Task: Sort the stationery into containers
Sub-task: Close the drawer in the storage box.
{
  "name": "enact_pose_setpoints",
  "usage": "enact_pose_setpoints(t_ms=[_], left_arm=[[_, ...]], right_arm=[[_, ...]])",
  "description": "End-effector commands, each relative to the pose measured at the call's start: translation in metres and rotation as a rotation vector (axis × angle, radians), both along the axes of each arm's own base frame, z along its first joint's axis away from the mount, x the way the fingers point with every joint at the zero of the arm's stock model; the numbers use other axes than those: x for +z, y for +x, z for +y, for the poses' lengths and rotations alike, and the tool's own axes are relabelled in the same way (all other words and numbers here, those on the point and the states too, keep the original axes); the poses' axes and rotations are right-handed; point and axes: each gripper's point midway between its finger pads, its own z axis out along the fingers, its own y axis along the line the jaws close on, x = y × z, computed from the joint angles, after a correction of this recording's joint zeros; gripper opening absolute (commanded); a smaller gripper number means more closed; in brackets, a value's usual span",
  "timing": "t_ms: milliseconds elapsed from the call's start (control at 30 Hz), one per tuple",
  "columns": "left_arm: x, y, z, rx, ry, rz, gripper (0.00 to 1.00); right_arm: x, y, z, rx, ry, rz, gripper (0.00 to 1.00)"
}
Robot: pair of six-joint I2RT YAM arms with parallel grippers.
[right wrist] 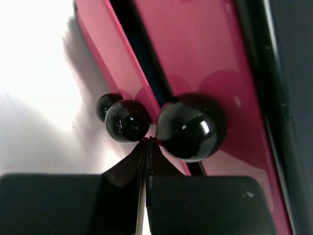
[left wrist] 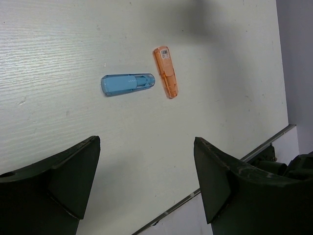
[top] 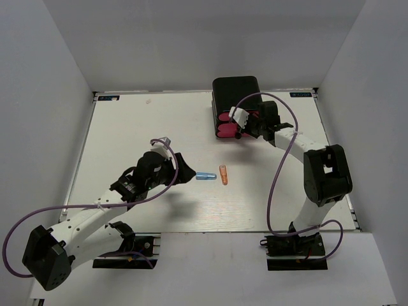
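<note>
Left end effector: the left end effector (left wrist: 146, 147) hung low over the white desk (top: 127, 127) with its dark fingers spread wide and nothing between them.
Direction to target: the short light-blue translucent plastic cylinder (left wrist: 127, 84) lay straight ahead of the open fingers, towards the robot's right, near but not touched.
Long axis: the light-blue cylinder lay left to right in the top view, roughly in line with the left end effector's reach, so a grasp would probably call for the fingers to close across its width.
Neighbour: the short orange translucent plastic cylinder (left wrist: 165, 72) lay just beyond the blue one, with a thin gap showing, and ran roughly near to far, almost crosswise to it.
Nearer arm: the left one, by my judgement; both pieces were well apart from the right arm.
Right end effector: the right end effector (right wrist: 147, 147) was pressed together and held nothing, with its tips just below two glossy black round knobs (right wrist: 190, 127); contact could not be told.
Containers: the bright pink drawers (right wrist: 205, 58) sat in the black boxy cabinet (top: 236, 89) at the back of the desk.
Count: two stationery pieces on the desk, one light-blue and one orange; three knobs in the right wrist view; one cabinet.
</note>
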Motion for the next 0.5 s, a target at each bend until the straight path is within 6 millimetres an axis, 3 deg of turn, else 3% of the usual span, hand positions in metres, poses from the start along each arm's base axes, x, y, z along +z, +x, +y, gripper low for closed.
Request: enact_pose_setpoints(t_ms=[0, 233, 467], left_arm=[[0.013, 0.004, -0.005, -0.003, -0.015, -0.021, 0.87], [0.013, 0.005, -0.003, 0.005, -0.011, -0.023, 0.87], [0.011, 0.004, -0.003, 0.005, -0.005, -0.016, 0.87]], right_arm=[[0.022, 0.024, 0.008, -0.058, 0.059, -0.087, 0.00], [0.020, 0.032, 0.011, -0.130, 0.097, -0.074, 0.00], [0.022, 0.013, 0.010, -0.154, 0.161, 0.005, 0.00]])
